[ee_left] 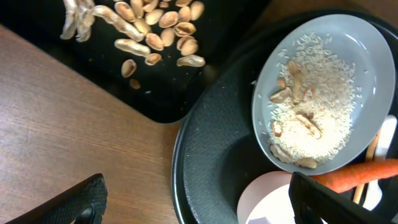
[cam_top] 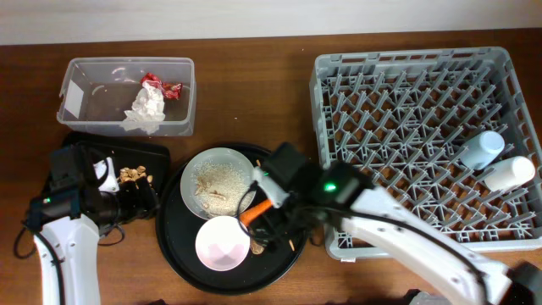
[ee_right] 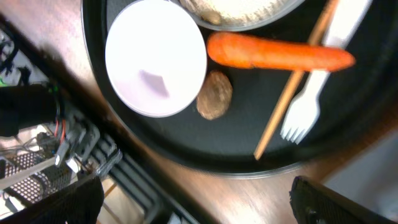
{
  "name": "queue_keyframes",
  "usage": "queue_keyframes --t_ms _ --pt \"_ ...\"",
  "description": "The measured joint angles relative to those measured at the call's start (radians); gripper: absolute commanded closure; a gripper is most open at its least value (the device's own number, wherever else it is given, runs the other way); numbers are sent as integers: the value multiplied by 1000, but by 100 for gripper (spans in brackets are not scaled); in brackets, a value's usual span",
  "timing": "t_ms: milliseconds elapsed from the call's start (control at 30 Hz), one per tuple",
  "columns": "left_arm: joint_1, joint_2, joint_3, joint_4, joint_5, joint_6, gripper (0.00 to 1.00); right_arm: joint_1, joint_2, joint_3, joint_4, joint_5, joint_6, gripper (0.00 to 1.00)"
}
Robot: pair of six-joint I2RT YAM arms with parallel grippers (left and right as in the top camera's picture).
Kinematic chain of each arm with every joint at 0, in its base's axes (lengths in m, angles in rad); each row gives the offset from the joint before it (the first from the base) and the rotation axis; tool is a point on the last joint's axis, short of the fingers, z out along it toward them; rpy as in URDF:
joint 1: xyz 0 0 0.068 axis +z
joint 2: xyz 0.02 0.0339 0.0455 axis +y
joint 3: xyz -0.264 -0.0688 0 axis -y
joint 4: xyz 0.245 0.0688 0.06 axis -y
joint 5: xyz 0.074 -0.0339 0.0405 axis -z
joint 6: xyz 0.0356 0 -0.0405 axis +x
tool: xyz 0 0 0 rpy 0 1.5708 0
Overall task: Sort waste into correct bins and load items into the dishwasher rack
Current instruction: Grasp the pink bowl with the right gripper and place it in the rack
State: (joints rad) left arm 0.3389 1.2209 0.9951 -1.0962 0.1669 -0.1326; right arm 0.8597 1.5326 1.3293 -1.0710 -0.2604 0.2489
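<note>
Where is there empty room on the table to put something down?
Bare wood lies between the clear tub and the dishwasher rack, behind the round black tray. The rack's left and middle pegs are empty too; a light blue cup and a white cup sit at its right. The round tray is crowded: plate, pink bowl, carrot, fork.

Matt grey plastic rack, glossy orange carrot, seemingly wooden chopstick

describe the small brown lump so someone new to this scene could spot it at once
Find the large round black tray left of the grey rack. On it, the lump sits beside the pink bowl, near one end of the orange carrot. It is the only dull brown, egg-shaped thing there, unlike the long carrot, chopstick and white fork.
</note>
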Motion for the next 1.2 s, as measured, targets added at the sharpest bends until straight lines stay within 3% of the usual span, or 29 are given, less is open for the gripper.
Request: queue_keyframes --t_ms 67,167,300,467,667,767,833,1033,1133,1200 --pt "38 0 0 0 -8 -1 7 84 182 -1 112 35 83 14" --pt "42 0 0 -1 -43 -4 7 108 304 -2 224 54 145 21" --pt "42 0 0 -1 -48 -4 7 109 334 -2 251 92 171 33" --pt "42 0 0 -1 -48 -4 6 110 385 -2 273 102 198 65" --pt "42 0 0 -1 -48 -4 6 143 386 -2 287 106 200 82" --pt "42 0 0 -1 -49 -4 6 143 423 -2 286 106 200 84" --pt "42 0 0 -1 -49 -4 6 143 431 -2 288 106 201 96" --pt "42 0 0 -1 -49 -4 6 140 422 14 241 121 201 96" --pt "42 0 0 -2 -49 -4 6 84 251 101 116 270 185 96" --pt "42 0 0 -2 -51 -4 6 -41 68 128 85 447 165 96"
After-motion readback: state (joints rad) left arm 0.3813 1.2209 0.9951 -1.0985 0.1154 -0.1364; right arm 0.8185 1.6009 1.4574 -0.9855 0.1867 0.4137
